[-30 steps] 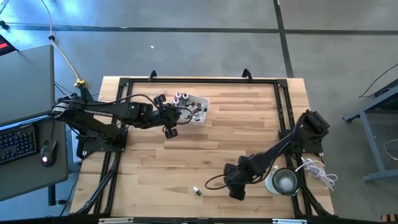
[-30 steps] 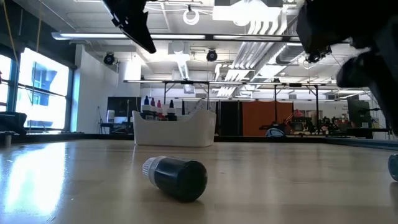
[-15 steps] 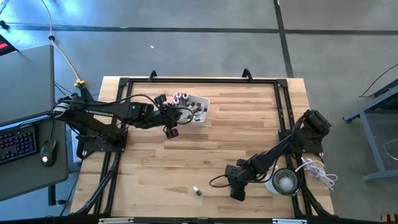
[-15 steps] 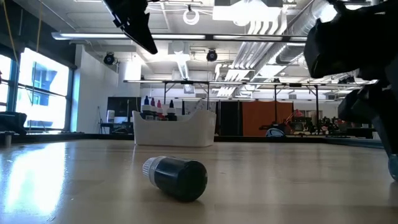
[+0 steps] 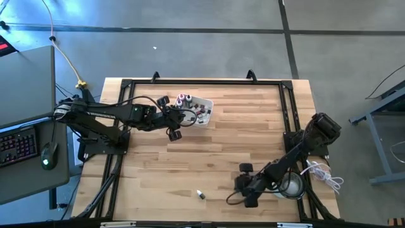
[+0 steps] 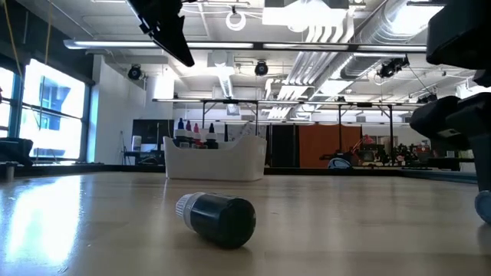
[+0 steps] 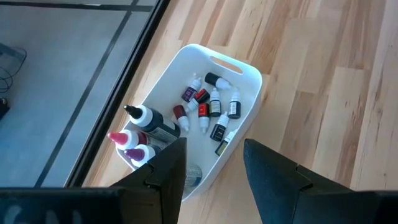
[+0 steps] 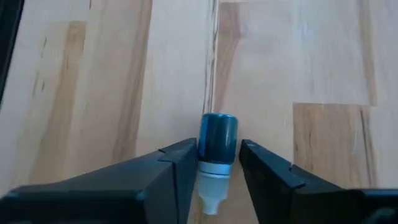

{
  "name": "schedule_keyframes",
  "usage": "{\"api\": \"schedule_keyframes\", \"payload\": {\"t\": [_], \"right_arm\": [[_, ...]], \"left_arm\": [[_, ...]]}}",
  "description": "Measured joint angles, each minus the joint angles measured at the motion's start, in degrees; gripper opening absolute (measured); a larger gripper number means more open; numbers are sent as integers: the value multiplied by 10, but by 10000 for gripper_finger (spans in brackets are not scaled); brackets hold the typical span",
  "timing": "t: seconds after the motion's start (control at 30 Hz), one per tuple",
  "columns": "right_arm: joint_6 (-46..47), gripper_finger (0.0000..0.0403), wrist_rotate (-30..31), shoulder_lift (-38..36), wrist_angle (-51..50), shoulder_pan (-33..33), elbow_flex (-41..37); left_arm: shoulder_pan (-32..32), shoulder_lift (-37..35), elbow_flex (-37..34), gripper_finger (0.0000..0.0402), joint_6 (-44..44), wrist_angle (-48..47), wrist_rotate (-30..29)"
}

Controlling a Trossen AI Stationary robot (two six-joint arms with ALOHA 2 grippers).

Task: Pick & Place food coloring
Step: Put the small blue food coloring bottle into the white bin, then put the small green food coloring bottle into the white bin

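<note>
Several tiny food coloring bottles (image 7: 208,109) lie in a white tray (image 5: 197,109), along with three larger bottles (image 7: 140,134). My left gripper (image 7: 214,168) hovers open and empty above the tray's near side; it also shows in the high view (image 5: 174,130). One dark bottle with a pale cap (image 5: 200,194) lies on its side on the table near the front edge, and shows in the low view (image 6: 219,218). My right gripper (image 5: 247,193), to that bottle's right, is closing on a blue bottle with a white cap (image 8: 216,146). My right gripper has the blue bottle between its two fingers at the lower body and pale collar (image 8: 215,167). The bottle lies along the fingers, its pointed cap (image 8: 210,202) toward the wrist and its blue base (image 8: 218,124) sticking out past the fingertips.
A round clear container (image 5: 290,185) stands at the table's near right corner, just right of my right gripper. A dark metal frame (image 5: 288,107) runs round the table. White cables (image 5: 323,174) lie by the right edge. Bare wood lies between the tray and the lying bottle.
My right gripper has come down toward the table, and has slid toward the low view's right border. The dark bottle on the table has stayed where it was.
</note>
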Motion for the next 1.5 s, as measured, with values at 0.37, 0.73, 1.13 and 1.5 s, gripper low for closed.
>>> {"api": "schedule_keyframes", "payload": {"t": [0.37,0.73,1.13,1.5], "right_arm": [[-99,70,48,-12,59,-49,14],[-474,83,305,-33,255,-303,32],[-486,96,-36,23,312,-558,63],[-513,158,-3,23,315,-558,65]], "left_arm": [[0,0,0,156,42,5,-1],[0,0,0,156,47,19,-19],[0,0,0,156,47,20,-19],[0,0,0,156,49,16,9]]}}
